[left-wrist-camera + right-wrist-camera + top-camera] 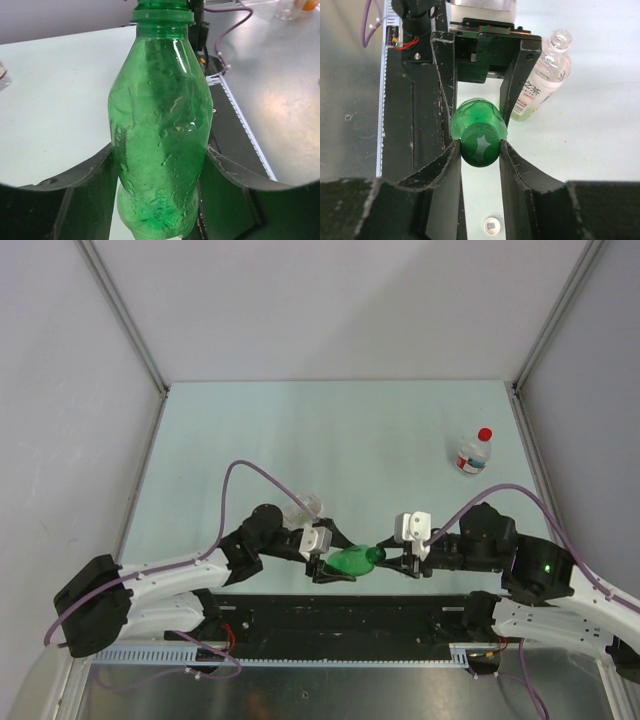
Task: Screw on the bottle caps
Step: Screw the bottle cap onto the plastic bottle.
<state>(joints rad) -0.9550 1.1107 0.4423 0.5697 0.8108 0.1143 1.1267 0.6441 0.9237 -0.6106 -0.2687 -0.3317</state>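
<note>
Fingers of the right pincer are being pressed against the green cap, one on each side, the jaws being drawn in narrow around it; the cap is being carried on the neck of the green bottle; the bottle's body is being clamped by the left pincer, whose jaws are being held moderately wide by its girth; in the top view the bottle is being held tilted between the two pincers, near the front edge of the bench, with its neck pointing at the right arm; the white cap is being seen from the right wrist on the bench surface, below the gripped cap; an uncapped clear bottle is being shown just beside the left arm, whether upright or lying cannot be told; the red cap is being worn by a small clear bottle, well apart at the bench's far right.
</note>
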